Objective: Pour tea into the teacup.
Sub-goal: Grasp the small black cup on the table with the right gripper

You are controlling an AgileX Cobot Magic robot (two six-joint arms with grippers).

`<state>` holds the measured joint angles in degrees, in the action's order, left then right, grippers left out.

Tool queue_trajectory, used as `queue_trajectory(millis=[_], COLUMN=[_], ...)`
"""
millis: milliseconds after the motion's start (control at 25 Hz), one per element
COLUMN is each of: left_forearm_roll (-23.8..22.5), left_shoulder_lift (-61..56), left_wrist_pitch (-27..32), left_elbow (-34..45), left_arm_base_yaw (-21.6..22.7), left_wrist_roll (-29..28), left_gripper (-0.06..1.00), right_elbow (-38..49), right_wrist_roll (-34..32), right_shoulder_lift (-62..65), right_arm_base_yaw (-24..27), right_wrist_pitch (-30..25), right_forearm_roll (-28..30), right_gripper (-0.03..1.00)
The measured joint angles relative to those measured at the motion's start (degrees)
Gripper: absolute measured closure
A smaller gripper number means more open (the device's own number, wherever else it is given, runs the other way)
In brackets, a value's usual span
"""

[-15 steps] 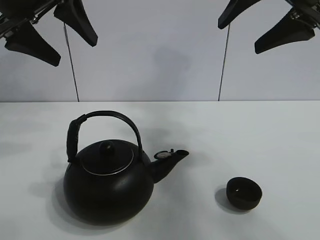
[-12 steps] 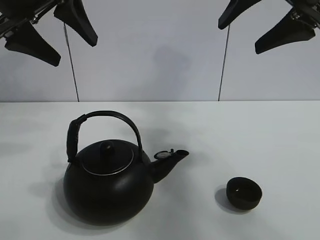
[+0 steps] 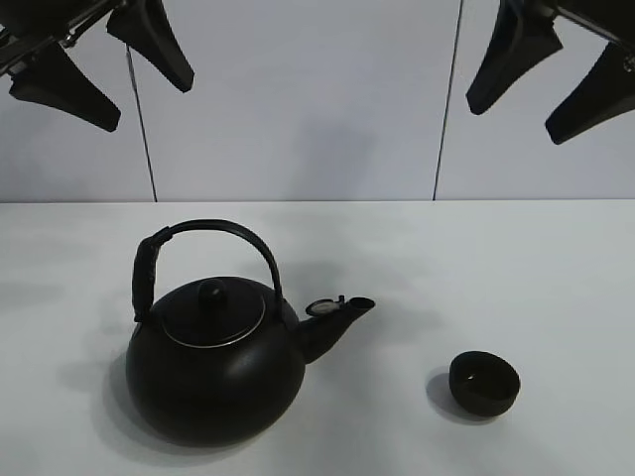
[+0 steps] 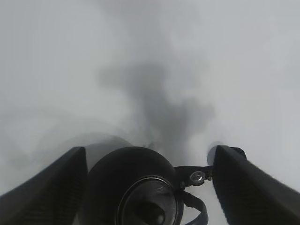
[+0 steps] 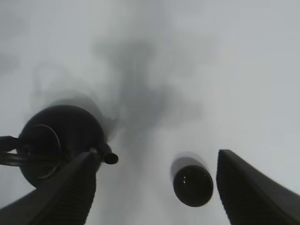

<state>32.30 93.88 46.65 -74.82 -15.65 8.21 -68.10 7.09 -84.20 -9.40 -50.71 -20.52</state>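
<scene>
Exterior high view, read left to right. The left gripper point(image 3: 147, 102) hangs high above the white worktop point(image 3: 556, 268), in front of the pale panelled wall point(image 3: 298, 99); its jaws stand wide apart and hold nothing. Below it sits the kettle point(image 3: 213, 372), round and black, upright on the worktop, its arched handle point(image 3: 208, 230) raised over a lid point(image 3: 211, 315) with a small knob point(image 3: 210, 292). The spout point(image 3: 337, 322) points right, toward the teacup point(image 3: 484, 383). The teacup, a tiny black handleless bowl, stands upright on the worktop near the front edge, right of the kettle and apart from it, touched by nothing. The right gripper point(image 3: 516, 122) hangs high at the upper right, its jaws also apart and empty. The left wrist view looks down on the kettle point(image 4: 136, 187) between its jaws; the right wrist view shows the teacup point(image 5: 193, 185) between its jaws, the kettle point(image 5: 61, 140) off to one side
</scene>
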Motion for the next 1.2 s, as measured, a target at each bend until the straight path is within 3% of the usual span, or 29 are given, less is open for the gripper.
queue_trajectory(millis=[320,560,880,1080,1200], left_forearm_roll=[0.0,0.0,0.0,0.0,0.0], left_shoulder_lift=[0.0,0.0,0.0,0.0,0.0], left_wrist_pitch=[0.0,0.0,0.0,0.0,0.0], left_elbow=[0.0,0.0,0.0,0.0,0.0], left_arm_base_yaw=[0.0,0.0,0.0,0.0,0.0], left_wrist_roll=[0.0,0.0,0.0,0.0,0.0], left_gripper=[0.41,0.41,0.41,0.41,0.41], right_elbow=[0.0,0.0,0.0,0.0,0.0], right_wrist_roll=[0.0,0.1,0.0,-1.2,-1.3], right_shoulder_lift=[0.0,-0.2,-4.9,-10.3,-12.8], right_arm_base_yaw=[0.0,-0.1,-6.8,-11.4,-11.5], right_wrist_pitch=[-7.1,-10.2,-11.7,-9.2,-8.2], right_forearm_roll=[7.6,9.1,14.5,16.8,17.2], right_gripper=[0.47,0.47,0.47,0.47,0.46])
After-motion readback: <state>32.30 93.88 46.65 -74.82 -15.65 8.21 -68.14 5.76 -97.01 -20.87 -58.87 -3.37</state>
